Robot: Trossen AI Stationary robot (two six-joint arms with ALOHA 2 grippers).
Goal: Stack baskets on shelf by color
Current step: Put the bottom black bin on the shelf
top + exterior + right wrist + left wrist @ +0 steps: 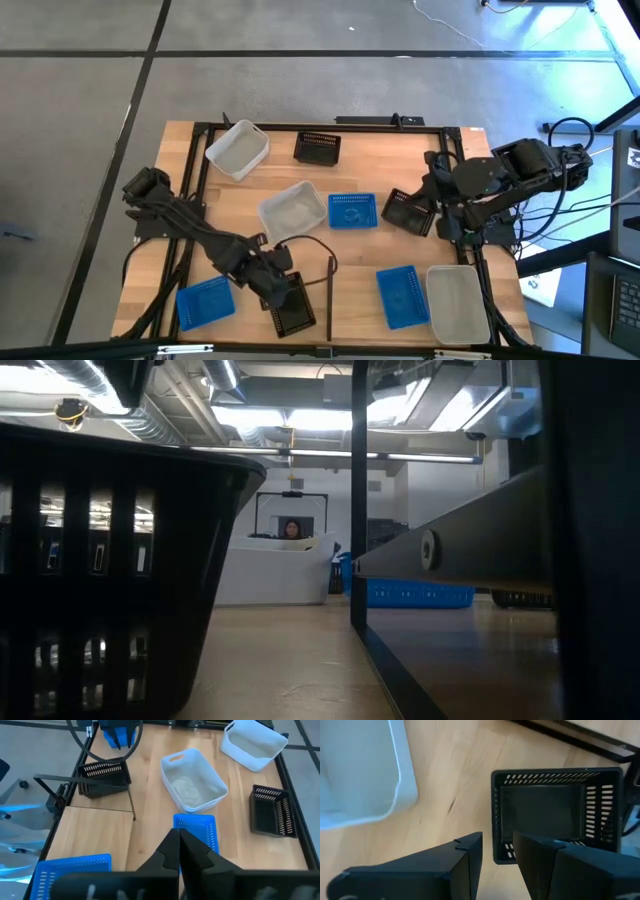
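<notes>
Hovering open and empty, the left gripper [278, 292] is just above a black basket [296, 305] beside the shelf [400, 315]. Probably no baskets are stacked yet; all nine remain.
</notes>
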